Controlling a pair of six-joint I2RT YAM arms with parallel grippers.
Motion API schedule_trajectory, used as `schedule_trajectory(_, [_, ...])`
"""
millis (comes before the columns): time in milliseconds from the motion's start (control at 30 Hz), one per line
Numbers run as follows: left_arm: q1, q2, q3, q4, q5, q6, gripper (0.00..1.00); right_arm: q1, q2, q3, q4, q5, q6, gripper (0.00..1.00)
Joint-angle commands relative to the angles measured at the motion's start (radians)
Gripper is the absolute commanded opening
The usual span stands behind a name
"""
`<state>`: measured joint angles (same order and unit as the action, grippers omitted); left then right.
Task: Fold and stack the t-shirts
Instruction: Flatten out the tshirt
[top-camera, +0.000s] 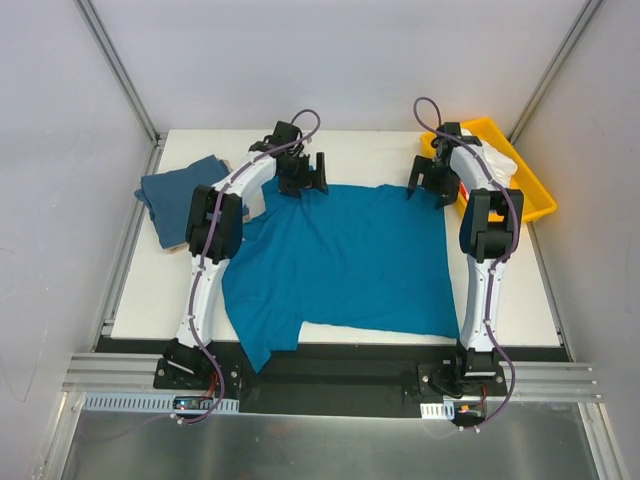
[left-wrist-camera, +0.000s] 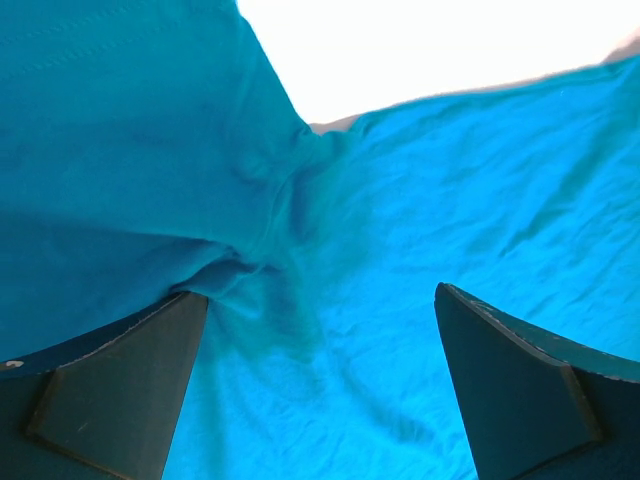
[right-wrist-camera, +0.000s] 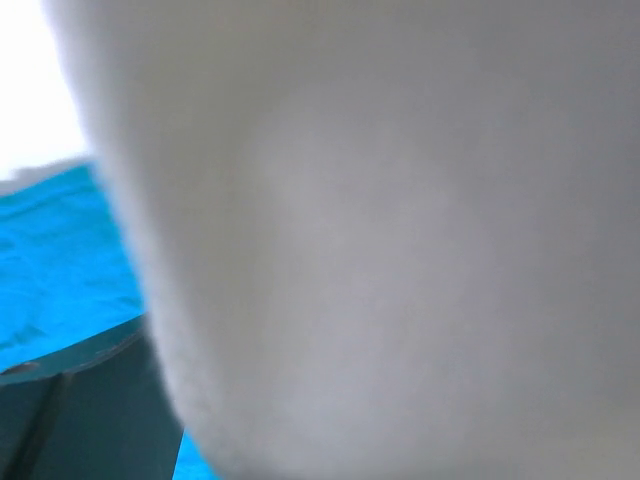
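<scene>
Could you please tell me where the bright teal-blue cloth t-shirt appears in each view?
Top external: bright teal-blue cloth t-shirt spread flat across the middle.
Left wrist: the shirt fills nearly the whole picture.
Right wrist: a strip at the left edge; a pale blur hides the rest.
Shared landmark: white table top beyond the shirt's far edge.

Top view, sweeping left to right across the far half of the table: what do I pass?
Slate-blue t-shirt → left gripper → right gripper → yellow tray. The teal t-shirt spreads across the middle, so it has no single place.
</scene>
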<state>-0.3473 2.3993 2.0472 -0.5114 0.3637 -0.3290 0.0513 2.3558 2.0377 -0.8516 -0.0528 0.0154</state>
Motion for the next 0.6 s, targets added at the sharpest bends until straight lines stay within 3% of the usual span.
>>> schedule_trajectory(0, [-0.009, 0.105, 0.111, -0.015, 0.037, 0.005, 0.99, -0.048, 0.075, 0.120, -0.003, -0.008, -0.072, 0.94])
schedule_trajectory(133, [-0.007, 0.138, 0.206, -0.018, -0.008, 0.028, 0.99, -0.050, 0.077, 0.173, 0.011, -0.004, -0.107, 0.94])
schedule_trajectory(300, [-0.001, 0.045, 0.205, -0.021, -0.074, 0.116, 0.99, -0.039, 0.001, 0.136, 0.028, -0.047, -0.193, 0.95])
schedule_trajectory(567, [0.001, -0.207, 0.018, -0.022, -0.146, 0.156, 0.99, 0.021, -0.294, -0.128, 0.060, -0.042, -0.238, 0.97])
